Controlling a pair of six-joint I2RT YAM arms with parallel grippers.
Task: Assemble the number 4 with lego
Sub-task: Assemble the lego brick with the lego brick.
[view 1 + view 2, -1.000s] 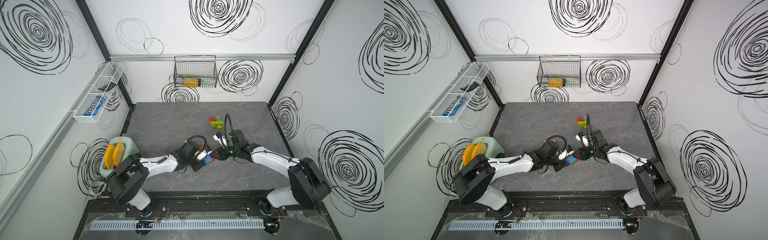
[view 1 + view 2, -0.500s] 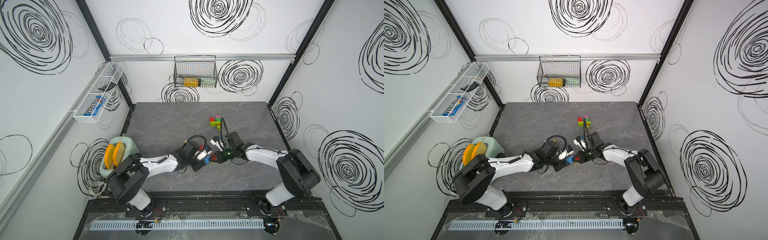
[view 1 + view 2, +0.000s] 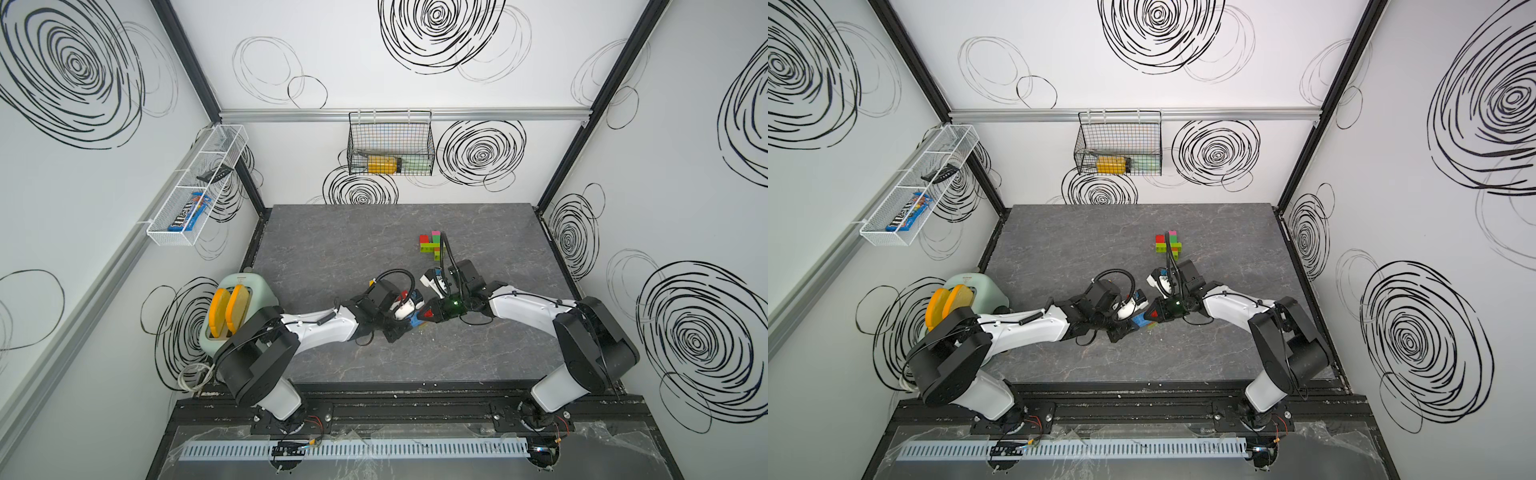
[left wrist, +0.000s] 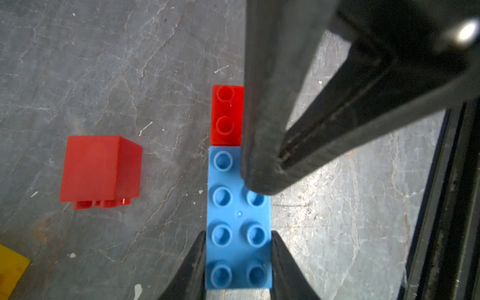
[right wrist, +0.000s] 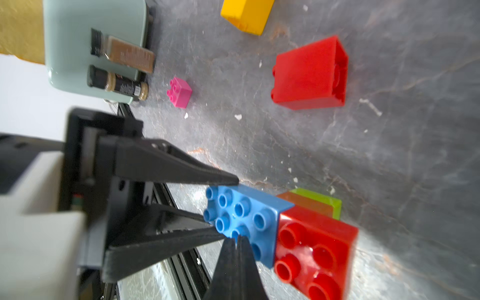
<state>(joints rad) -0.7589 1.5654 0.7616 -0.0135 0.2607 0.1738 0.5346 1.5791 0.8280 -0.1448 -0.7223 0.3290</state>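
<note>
- Left gripper point(image 4: 238, 235): we see its two fingers clamped on the long sides of a blue brick point(image 4: 235, 215), near one end, studs facing up.
- Right gripper point(image 5: 235, 242): the fingers are pressed together with nothing between them. The joined tip rests on the studded top of the blue brick. We cannot tell how hard it bears down.
- A red brick point(image 5: 315, 249), two studs by two, butts against the free end of the blue brick.
- A lime green brick point(image 5: 324, 201) shows just behind that pair, with an orange-brown face beside it. We cannot tell whether these are joined.
- Near this group a loose red brick point(image 5: 309, 75) lies on its side on the grey tabletop point(image 3: 332, 249).
- Farther out we note a small pink brick point(image 5: 180, 92) and a yellow brick point(image 5: 246, 15), well apart from each other.
- In both top views a built cluster point(image 3: 430, 247) of red, pink and lime green bricks sits toward the back of the tabletop, beyond the right arm.
- A mint toaster point(image 5: 78, 39) stands at the left edge.
</note>
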